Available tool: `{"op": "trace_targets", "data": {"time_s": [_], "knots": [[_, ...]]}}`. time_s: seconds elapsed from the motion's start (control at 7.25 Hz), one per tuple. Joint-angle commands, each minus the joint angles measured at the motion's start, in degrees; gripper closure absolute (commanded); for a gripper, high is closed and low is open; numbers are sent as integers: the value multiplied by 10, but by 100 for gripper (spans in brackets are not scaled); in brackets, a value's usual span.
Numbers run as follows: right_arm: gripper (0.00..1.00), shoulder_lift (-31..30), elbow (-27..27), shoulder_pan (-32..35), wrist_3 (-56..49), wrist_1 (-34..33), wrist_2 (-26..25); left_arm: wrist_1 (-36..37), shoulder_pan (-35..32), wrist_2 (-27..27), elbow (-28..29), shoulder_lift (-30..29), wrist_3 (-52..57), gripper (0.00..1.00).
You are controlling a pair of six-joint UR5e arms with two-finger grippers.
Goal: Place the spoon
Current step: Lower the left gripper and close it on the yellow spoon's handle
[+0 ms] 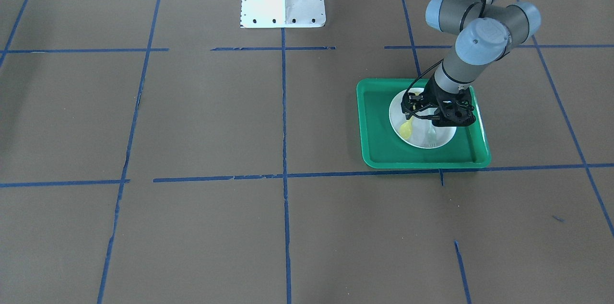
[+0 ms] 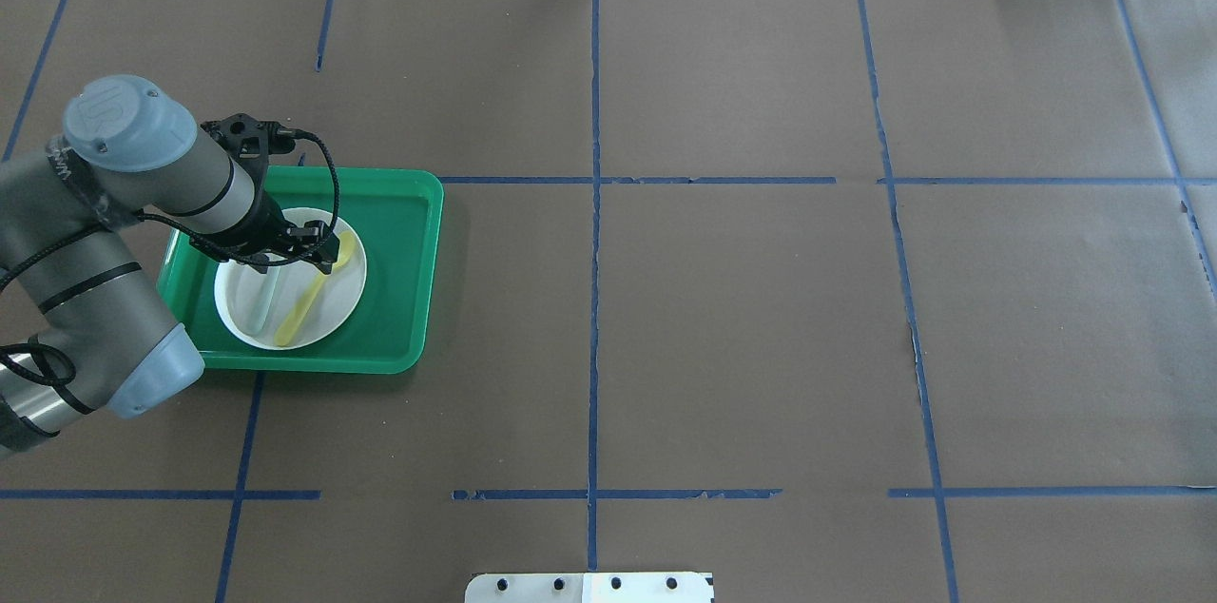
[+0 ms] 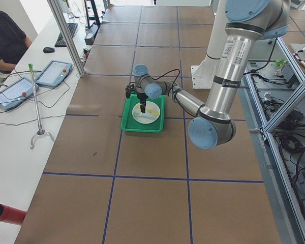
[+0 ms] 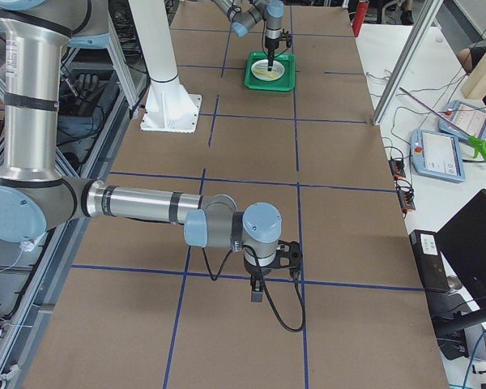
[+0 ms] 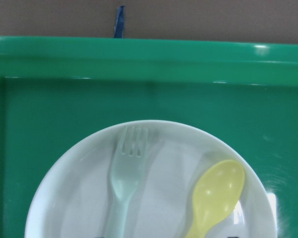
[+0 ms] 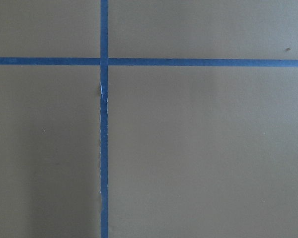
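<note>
The spoon (image 5: 216,196) lies flat on the plate (image 5: 64,198), just beside the fork (image 5: 126,168) (the two nearly parallel), inside the tray (image 5: 64,99); I judge it still to be picked up. The left gripper (image 2: 314,256) hangs close over its handle, jaws seemingly apart, so the plate alone bears it. The right gripper (image 4: 257,288) sits well away over the table (image 6: 188,148), out of the way; I cannot tell its opening.
</note>
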Motion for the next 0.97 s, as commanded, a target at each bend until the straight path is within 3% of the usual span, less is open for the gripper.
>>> {"op": "trace_targets", "data": {"time_s": [0.0,0.83], "knots": [[0,0,0,0,0,0,0,-3,9,0,2,-4,-1,25],[0,0,0,0,0,0,0,-39,17,0,24,-4,2,30]]}}
